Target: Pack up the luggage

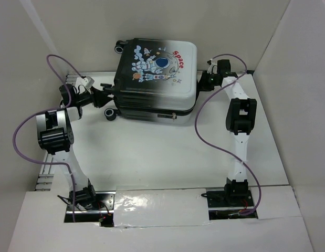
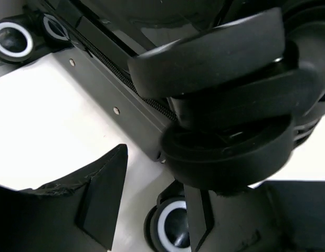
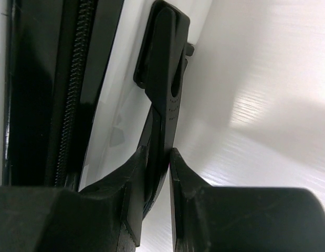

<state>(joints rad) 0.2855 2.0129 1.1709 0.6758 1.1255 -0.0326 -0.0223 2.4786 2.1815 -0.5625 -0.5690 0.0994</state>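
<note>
1. Two arms reach to opposite ends of the luggage [image 1: 154, 79]. It lies flat with its lid down and the astronaut print facing up. Seen from the arms' bases, it sits at the far end of the table [image 1: 162, 152].
2. No clothes or other loose items show anywhere around the luggage, so the filling looks done. What is inside is hidden.
3. Beside the handle on the luggage, the zip [image 3: 67, 105] runs as a closed line in the stretch that shows. Whether it is closed all the way round cannot be told.
4. At the luggage's right end, the right gripper [image 3: 158, 157] is pinched on the black carry handle [image 3: 165, 94], with a finger pressed to each face of it.
5. At the luggage's left end, the left gripper [image 1: 105, 94] stands spread by the wheels. One black wheel [image 2: 225, 105] fills its wrist view just past the fingertips, and nothing is clamped between them.
6. What is left, by my reading, is little: perhaps finishing the zip, or shifting or standing the luggage up by its handle.
7. Around the luggage the table is plain white and matte. Between the luggage and the arm bases lies a wide stretch of that bare surface.
8. White panels [image 1: 46, 31] box the luggage in at the back and on both sides. Purple cables [image 1: 209, 142] loop from each arm on the near side of it.
</note>
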